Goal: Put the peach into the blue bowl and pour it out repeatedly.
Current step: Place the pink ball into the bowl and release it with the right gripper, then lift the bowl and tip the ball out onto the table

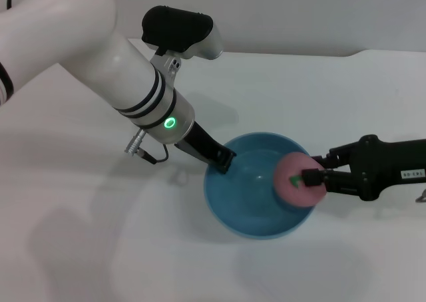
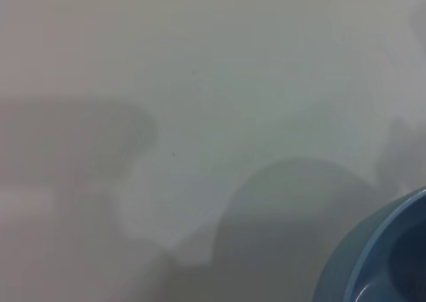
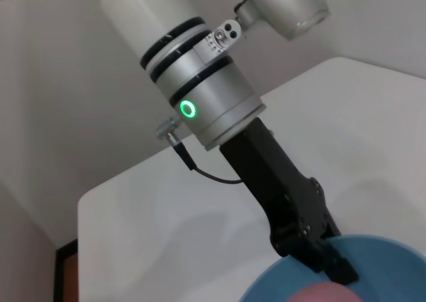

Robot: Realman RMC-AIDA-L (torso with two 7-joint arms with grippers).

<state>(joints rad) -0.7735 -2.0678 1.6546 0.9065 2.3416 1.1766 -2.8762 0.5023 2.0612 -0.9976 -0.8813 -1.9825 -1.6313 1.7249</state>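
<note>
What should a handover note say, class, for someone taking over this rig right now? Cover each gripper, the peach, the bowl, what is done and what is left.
Left gripper: jaws shut on the far-left rim of the blue bowl, which stands on the white table.
Right gripper: jaws shut on the peach, held over the bowl's right rim.
Done: peach picked up, bowl gripped.
Left: release the peach into the bowl, then tip it out with the left arm, and repeat.

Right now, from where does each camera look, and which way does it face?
Head: from above, down at the blue bowl; left gripper on its rim, right gripper holding the peach.
Left wrist: down at the table; bowl edge only.
Right wrist: across the bowl toward the left gripper.
All three share the bowl.
</note>
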